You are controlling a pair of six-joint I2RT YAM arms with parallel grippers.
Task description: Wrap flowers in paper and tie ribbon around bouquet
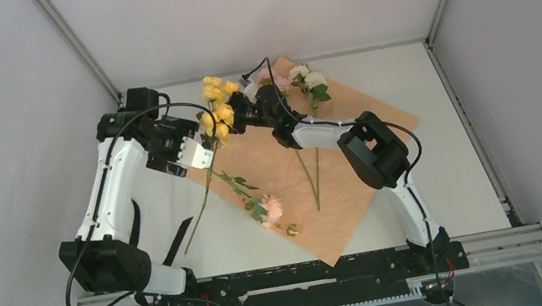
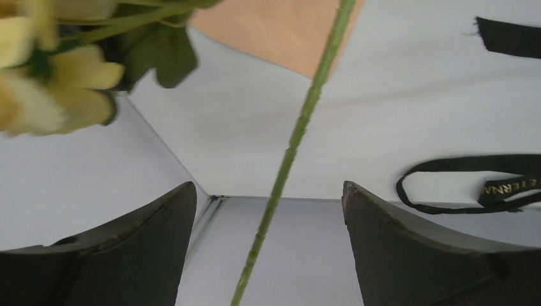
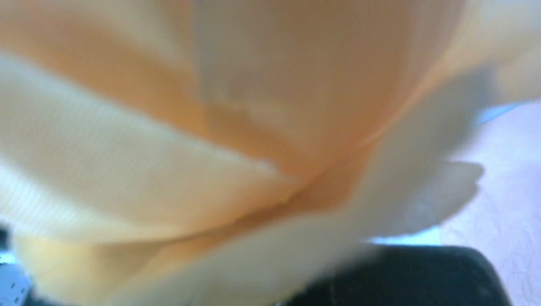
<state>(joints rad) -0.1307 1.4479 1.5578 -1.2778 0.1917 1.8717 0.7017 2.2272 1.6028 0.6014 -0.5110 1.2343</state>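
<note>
Paper (image 1: 338,183) lay peach side up, white flowers (image 1: 310,81) and pink flower (image 1: 271,208) on it. Gathering step: right gripper (image 1: 241,113) seemingly pinched the yellow flowers (image 1: 216,100); left gripper (image 2: 268,186) gaped wide around their stem (image 2: 300,121). Next, lay them beside the rest.

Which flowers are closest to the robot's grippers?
The yellow flowers, between left gripper and right gripper; pink flower and white flowers lie apart on the paper.

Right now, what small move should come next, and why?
Probably close the left hand on the stem: its fingers stand open around it, not touching, while the right hand sits at the yellow flowers and may carry them onto the paper.
</note>
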